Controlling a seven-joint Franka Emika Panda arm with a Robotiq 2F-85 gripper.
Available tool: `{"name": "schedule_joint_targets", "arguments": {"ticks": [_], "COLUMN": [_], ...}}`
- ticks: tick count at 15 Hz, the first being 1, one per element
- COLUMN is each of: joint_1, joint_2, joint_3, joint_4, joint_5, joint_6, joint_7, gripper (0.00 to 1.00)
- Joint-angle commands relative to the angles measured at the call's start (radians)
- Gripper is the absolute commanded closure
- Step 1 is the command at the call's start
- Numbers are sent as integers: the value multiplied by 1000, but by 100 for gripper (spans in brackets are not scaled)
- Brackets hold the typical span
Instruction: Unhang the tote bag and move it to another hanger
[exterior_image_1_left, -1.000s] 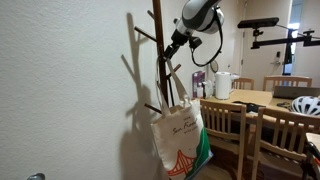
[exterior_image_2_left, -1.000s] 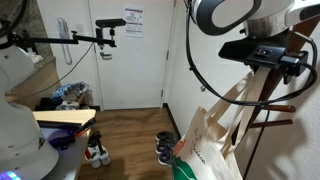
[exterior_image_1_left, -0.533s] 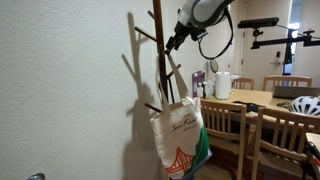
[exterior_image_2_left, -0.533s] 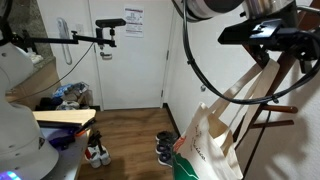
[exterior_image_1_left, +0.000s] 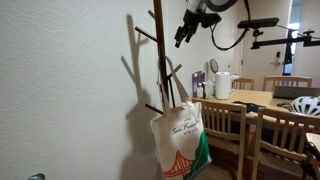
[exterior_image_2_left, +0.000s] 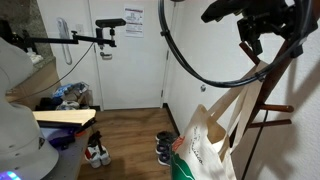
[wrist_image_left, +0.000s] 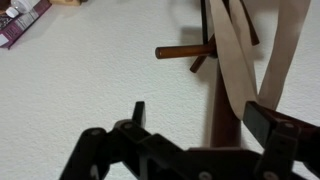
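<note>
The cream tote bag (exterior_image_1_left: 180, 140) with the orange bridge print hangs by its long handles (exterior_image_1_left: 169, 88) from a peg of the dark wooden coat stand (exterior_image_1_left: 158, 45). It also shows in an exterior view (exterior_image_2_left: 205, 150), its straps running up to the stand (exterior_image_2_left: 272, 80). My gripper (exterior_image_1_left: 183, 35) is open and empty, above the handles and beside the pole; it also shows in an exterior view (exterior_image_2_left: 250, 45). In the wrist view my open fingers (wrist_image_left: 205, 120) frame the pole (wrist_image_left: 215, 105), with the cream straps (wrist_image_left: 235, 55) draped by a short brown peg (wrist_image_left: 183, 50).
A white wall stands right behind the stand (exterior_image_1_left: 70, 90). A wooden table (exterior_image_1_left: 262, 98) with chairs (exterior_image_1_left: 226, 120), a white paper towel roll and a helmet (exterior_image_1_left: 307, 105) is nearby. Shoes (exterior_image_2_left: 165, 150) lie on the floor by a door (exterior_image_2_left: 125, 60).
My gripper has risen and drawn away from the handles near the pole. The bag stays hanging on the stand, its straps now slack and straight.
</note>
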Motion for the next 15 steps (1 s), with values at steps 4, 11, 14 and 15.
{"name": "schedule_joint_targets", "arguments": {"ticks": [4,11,14,15], "joint_1": [11,-9,-11,-12], "joint_2": [-145,-222,-204,-206], "joint_3": [33,39,44,44], "joint_4": [-79,-103,-90,-97], "joint_5": [185,232,227,227], "joint_6": [-218,-491,-484,-484], "joint_7": [-151,-148,-130,-130], "gripper": [0,0,0,0]}}
